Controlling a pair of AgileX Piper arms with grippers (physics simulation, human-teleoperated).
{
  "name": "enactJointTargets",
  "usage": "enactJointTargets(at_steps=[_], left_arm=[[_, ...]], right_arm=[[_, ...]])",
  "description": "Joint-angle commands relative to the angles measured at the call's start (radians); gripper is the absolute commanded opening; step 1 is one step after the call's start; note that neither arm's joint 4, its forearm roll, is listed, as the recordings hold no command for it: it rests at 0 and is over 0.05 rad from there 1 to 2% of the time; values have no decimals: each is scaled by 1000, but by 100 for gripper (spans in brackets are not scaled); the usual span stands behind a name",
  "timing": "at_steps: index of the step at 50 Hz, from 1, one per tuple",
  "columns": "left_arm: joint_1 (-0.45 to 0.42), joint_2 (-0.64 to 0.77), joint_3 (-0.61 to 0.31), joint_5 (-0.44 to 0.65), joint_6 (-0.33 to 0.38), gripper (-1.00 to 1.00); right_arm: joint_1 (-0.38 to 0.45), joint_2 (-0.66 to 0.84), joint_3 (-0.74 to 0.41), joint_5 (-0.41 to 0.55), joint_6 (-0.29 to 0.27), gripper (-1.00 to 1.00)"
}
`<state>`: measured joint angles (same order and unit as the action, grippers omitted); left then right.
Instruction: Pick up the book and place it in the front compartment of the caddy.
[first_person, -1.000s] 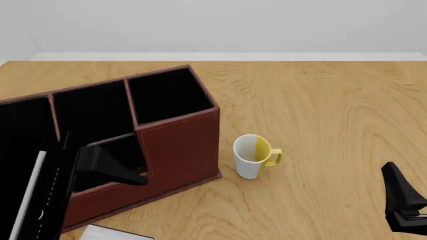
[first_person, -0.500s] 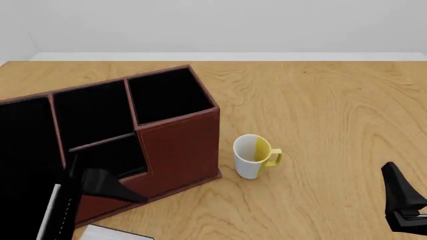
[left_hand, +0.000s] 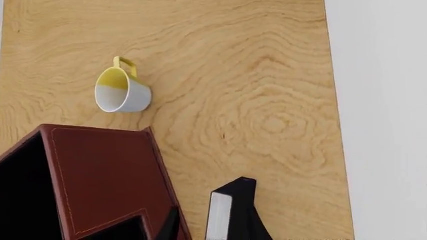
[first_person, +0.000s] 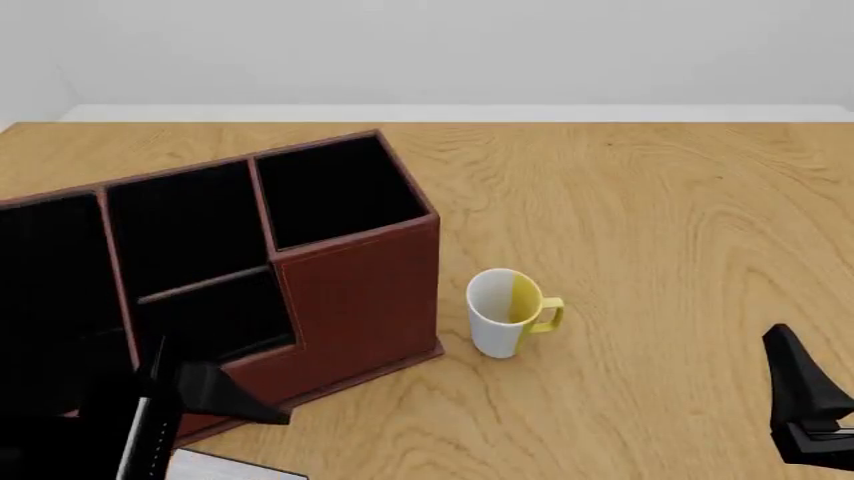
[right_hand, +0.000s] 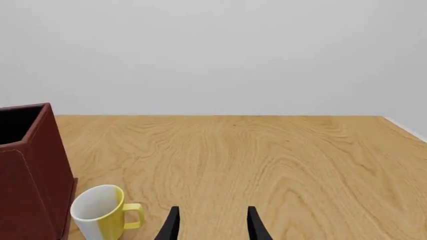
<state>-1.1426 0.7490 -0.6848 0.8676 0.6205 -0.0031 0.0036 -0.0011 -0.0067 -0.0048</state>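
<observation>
The caddy (first_person: 360, 290) is a reddish-brown box with black compartments at the left of the table; its corner also shows in the wrist views (left_hand: 100, 170) (right_hand: 33, 175). Only a corner of the white book (first_person: 220, 468) is visible, standing upright on the table at the near edge, in front of the caddy. My left gripper (first_person: 187, 400) (left_hand: 200, 212) hangs low at the caddy's front wall, just above and left of the book. It is open, with the book showing between its fingers. My right gripper (first_person: 801, 415) (right_hand: 212, 227) is open and holds nothing, far right and near.
A white-and-yellow mug (first_person: 507, 312) (left_hand: 120, 92) (right_hand: 100, 212) stands upright just right of the caddy's front corner. Wooden tabletop (first_person: 667, 220) stretches to the right and back, ending at a pale wall.
My left gripper has dropped and pulled back, from over the caddy's front compartment toward the table's near edge and the book. The right arm, mug and book have not moved.
</observation>
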Motion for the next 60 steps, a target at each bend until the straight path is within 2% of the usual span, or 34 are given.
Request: enactJointTargets(at_steps=[1,60], left_arm=[[27,-7,48,-16,11,100],[156,-49,163,-65,93,100]], right_arm=[[0,0,0,0,0,100],[0,0,0,0,0,100]])
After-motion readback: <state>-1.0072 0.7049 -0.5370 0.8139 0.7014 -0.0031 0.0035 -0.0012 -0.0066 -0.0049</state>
